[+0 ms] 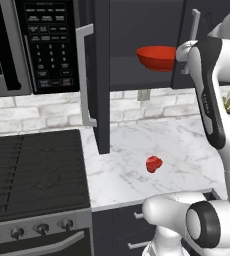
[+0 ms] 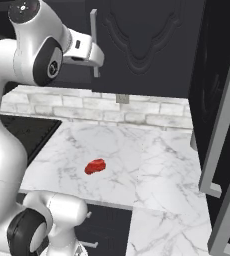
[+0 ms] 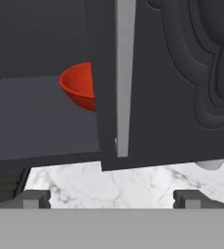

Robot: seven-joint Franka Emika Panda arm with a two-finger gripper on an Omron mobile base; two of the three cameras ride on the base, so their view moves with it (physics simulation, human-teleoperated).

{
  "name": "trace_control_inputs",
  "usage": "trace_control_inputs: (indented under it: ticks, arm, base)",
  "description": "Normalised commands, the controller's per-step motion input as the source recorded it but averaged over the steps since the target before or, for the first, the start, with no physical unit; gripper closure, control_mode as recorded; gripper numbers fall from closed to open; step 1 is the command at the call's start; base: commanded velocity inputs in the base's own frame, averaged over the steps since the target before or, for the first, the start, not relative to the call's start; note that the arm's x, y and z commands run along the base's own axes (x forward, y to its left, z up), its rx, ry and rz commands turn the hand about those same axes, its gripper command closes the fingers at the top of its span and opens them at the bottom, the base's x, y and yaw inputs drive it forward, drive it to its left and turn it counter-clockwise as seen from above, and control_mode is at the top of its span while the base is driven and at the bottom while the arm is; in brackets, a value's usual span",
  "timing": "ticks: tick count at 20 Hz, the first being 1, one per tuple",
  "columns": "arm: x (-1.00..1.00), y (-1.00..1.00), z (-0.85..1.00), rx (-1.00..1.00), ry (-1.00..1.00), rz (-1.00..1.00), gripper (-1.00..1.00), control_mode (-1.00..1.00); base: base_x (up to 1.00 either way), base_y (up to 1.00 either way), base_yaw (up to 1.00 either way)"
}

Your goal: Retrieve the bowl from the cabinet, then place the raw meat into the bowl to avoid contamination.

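Cabinet [image 1: 137, 45] first: dark charcoal wall unit above the marble worktop [image 1: 187, 145], left door [image 1: 99, 85] swung open w/ its edge toward me, long silver bar handle [image 1: 85, 75] on it. In hand view the right door w/ carved panel stands just in front of my tool, its own silver handle running vertical, hiding approx. half the bowl. Black microwave [image 1: 47, 45] w/ keypad sits left of the cabinet; dark stove [image 1: 34, 170] below it, knobs along the front. White brick backsplash [image 2: 87, 107] runs behind the worktop.

Bowl [image 1: 157, 57] is inside the cabinet on the bottom shelf, upright, glossy red, wide & shallow. In left base view it sits just left of my wrist, not touched.

Raw meat [image 1: 154, 163] lies on the worktop, small red lump, well below the bowl and apart from everything else; also plain in right base view [image 2: 95, 166], mid-worktop.

My tool [image 3: 111, 197] is up at cabinet height, near the right door's handle, jaws spread as wide as they go, nothing between the fingertips [image 3: 36, 198].
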Motion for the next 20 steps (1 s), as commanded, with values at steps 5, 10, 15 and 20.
trace_control_inputs:
  ticks: [5, 10, 15, 20]
  arm:
    - [0.34, -0.1, 0.0, 0.0, -0.05, -0.03, -1.0, -1.0]
    - [0.37, -0.14, -0.03, 0.0, -0.02, -0.02, -1.0, -1.0]
    - [0.36, -0.12, -0.06, 0.0, -0.01, 0.0, -1.0, -1.0]
    - [0.27, -0.01, -0.02, 0.0, 0.0, 0.0, -1.0, -1.0]
  base:
    - [0.0, 0.0, 0.0]
    - [0.0, 0.0, 0.0]
    - [0.0, 0.0, 0.0]
    - [0.0, 0.0, 0.0]
